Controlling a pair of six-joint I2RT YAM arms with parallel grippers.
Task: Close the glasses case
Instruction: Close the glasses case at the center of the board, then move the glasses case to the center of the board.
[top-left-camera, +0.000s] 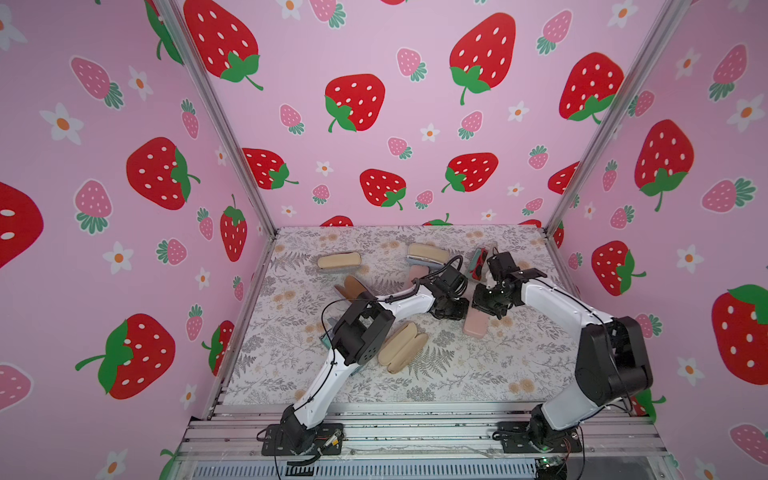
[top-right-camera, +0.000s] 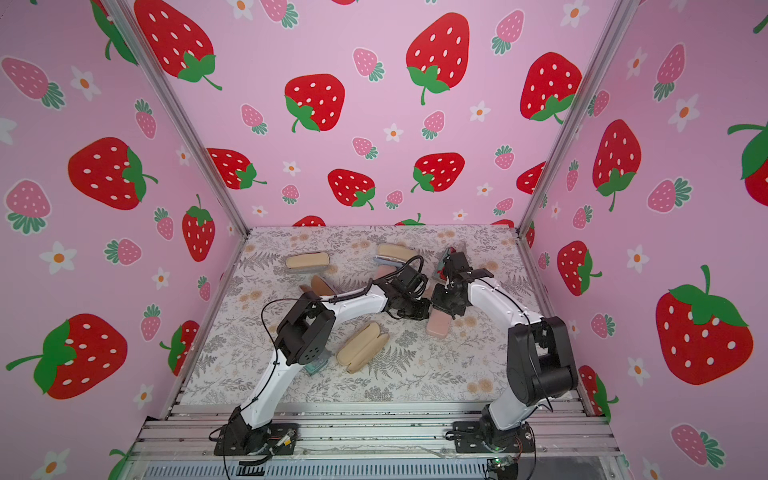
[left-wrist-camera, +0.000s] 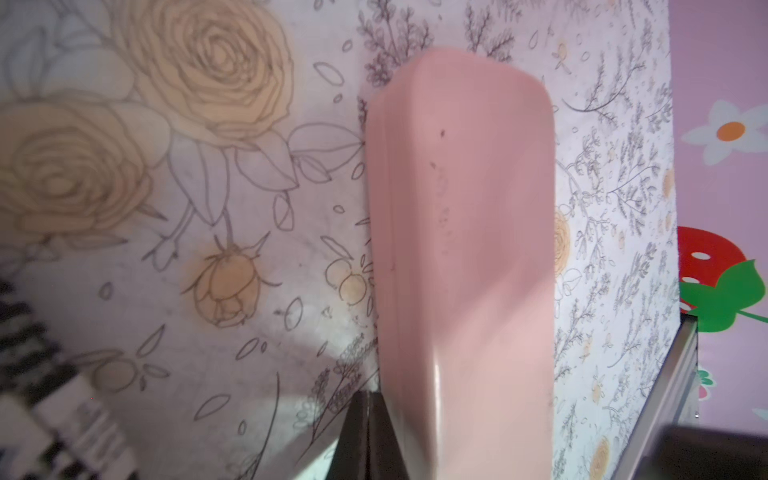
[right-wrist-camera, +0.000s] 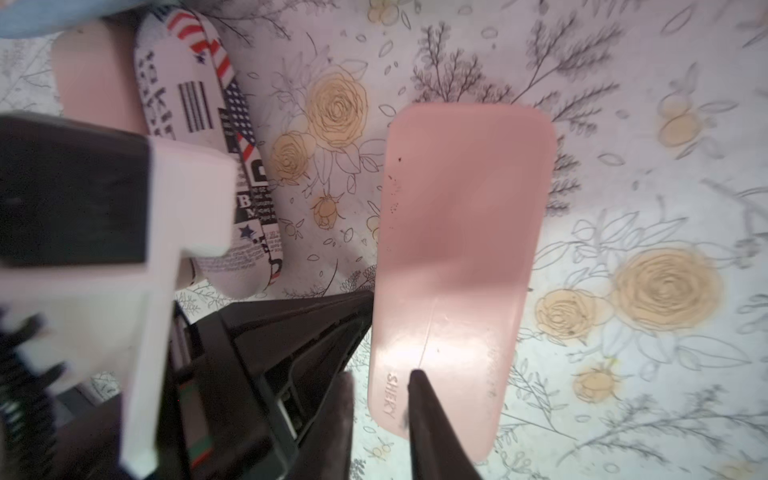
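The pink glasses case (top-left-camera: 476, 328) (top-right-camera: 438, 327) lies flat on the floral table with its lid down. In the left wrist view my left gripper (left-wrist-camera: 368, 399) is shut, with its tips against the long side of the pink case (left-wrist-camera: 461, 249). In a top view it sits beside the middle of the case's left side. My right gripper (right-wrist-camera: 380, 378) (top-left-camera: 482, 311) is open over one end of the case. One finger (right-wrist-camera: 417, 382) lies above the lid of the case (right-wrist-camera: 465, 208), by the embossed lettering. The other finger hangs just off the case's edge. Nothing is held.
A flag-printed case (right-wrist-camera: 199, 145) and another pink case (right-wrist-camera: 95, 75) lie close behind. A beige open case (top-left-camera: 403, 347), a brown open case (top-left-camera: 353, 286), a beige closed case (top-left-camera: 338, 261), a beige-and-blue case (top-left-camera: 426, 253) and a red case (top-left-camera: 480, 262) are scattered about.
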